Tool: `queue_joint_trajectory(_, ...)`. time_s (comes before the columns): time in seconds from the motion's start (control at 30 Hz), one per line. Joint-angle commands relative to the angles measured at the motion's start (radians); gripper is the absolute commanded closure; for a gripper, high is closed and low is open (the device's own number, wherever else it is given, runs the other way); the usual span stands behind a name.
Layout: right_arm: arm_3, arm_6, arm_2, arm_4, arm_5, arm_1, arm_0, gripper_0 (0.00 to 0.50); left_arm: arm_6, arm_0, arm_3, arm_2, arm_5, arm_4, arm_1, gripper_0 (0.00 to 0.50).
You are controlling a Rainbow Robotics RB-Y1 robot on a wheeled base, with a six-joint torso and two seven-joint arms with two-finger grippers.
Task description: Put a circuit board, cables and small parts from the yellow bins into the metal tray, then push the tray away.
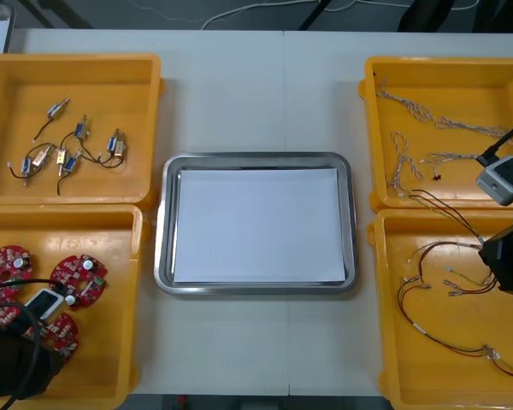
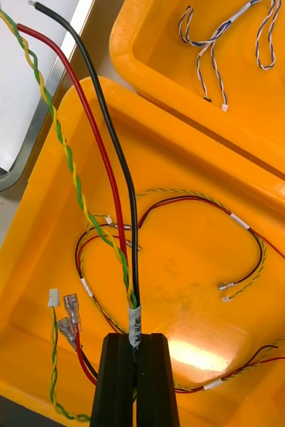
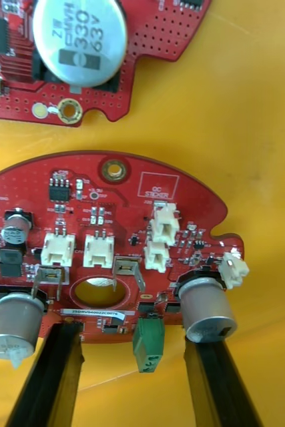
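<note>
Left pincer (image 3: 134, 333) fingers spread apart; right pincer (image 2: 137, 340) fingers pinched tight

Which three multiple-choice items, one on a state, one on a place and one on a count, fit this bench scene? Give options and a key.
1. The left gripper stands open at a circuit board in the near left bin. How is the right gripper, over the near right bin? A open; B shut on a cable; C shut on a circuit board.
2. Where do the small metal parts lie? A far left bin; B near left bin; C near right bin.
3. How many yellow bins are there? A two; B three; C four.
Key: B, its fingers pinch the cable; A, they lie scattered there; C, two at each side.
</note>
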Motion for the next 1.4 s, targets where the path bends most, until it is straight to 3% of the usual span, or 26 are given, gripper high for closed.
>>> queue_joint_trajectory(0.03, -0.029, 0.017, -0.029, -0.001, 0.004, -0.037, -0.023, 0.5, -0.149, 0.003, -0.004, -0.02, -0.012, -0.016, -0.018, 0.111)
queue_joint_trajectory(0.23, -0.029, 0.017, -0.029, -0.001, 0.004, -0.037, -0.023, 0.5, -0.157, 0.007, -0.004, -0.02, -0.013, -0.024, -0.017, 0.266)
queue_joint_trajectory(0.37, -0.029, 0.017, -0.029, -0.001, 0.004, -0.037, -0.023, 0.5, -0.162, 0.011, -0.004, -0.02, -0.016, -0.029, -0.017, 0.343)
queue_joint_trajectory(0.53, -0.029, 0.017, -0.029, -0.001, 0.004, -0.037, -0.023, 0.5, -0.163, 0.014, -0.004, -0.019, -0.016, -0.029, -0.017, 0.5)
queue_joint_trajectory(1.4, -0.029, 0.017, -0.029, -0.001, 0.004, -0.037, -0.023, 0.5, -0.162, -0.002, -0.078, -0.003, -0.013, 0.01, -0.014, 0.5)
